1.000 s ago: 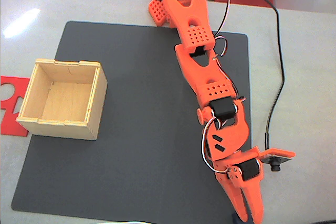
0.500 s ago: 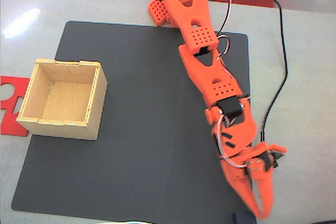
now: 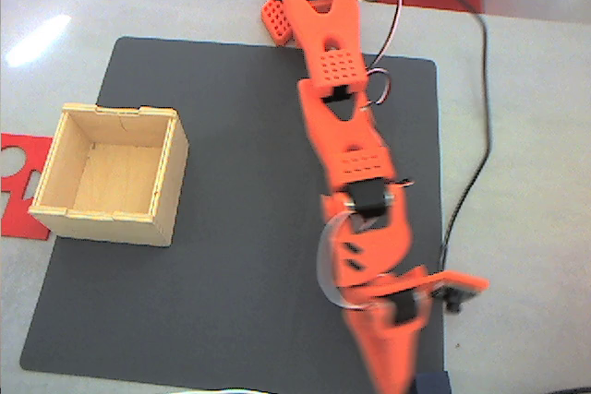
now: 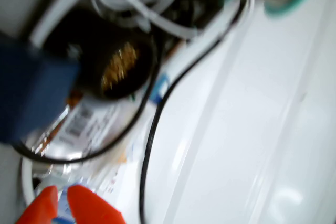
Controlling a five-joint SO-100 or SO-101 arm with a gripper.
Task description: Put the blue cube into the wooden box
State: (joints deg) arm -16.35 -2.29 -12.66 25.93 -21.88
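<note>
The wooden box (image 3: 109,173) sits at the left of the fixed view, open top up, on the dark mat (image 3: 240,256). My gripper (image 3: 392,376) blurs at the bottom edge; I cannot tell how my jaws stand. The blue cube (image 3: 432,383) lies just right of it, square-on, no long axis.

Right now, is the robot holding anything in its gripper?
Nothing, as far as the blurred pictures show. The gripper is beside the blue cube at the mat's bottom edge, not around it. The wooden box is empty.

pale plywood wooden box (image 3: 111,173), matt dark mat (image 3: 249,228)
</note>
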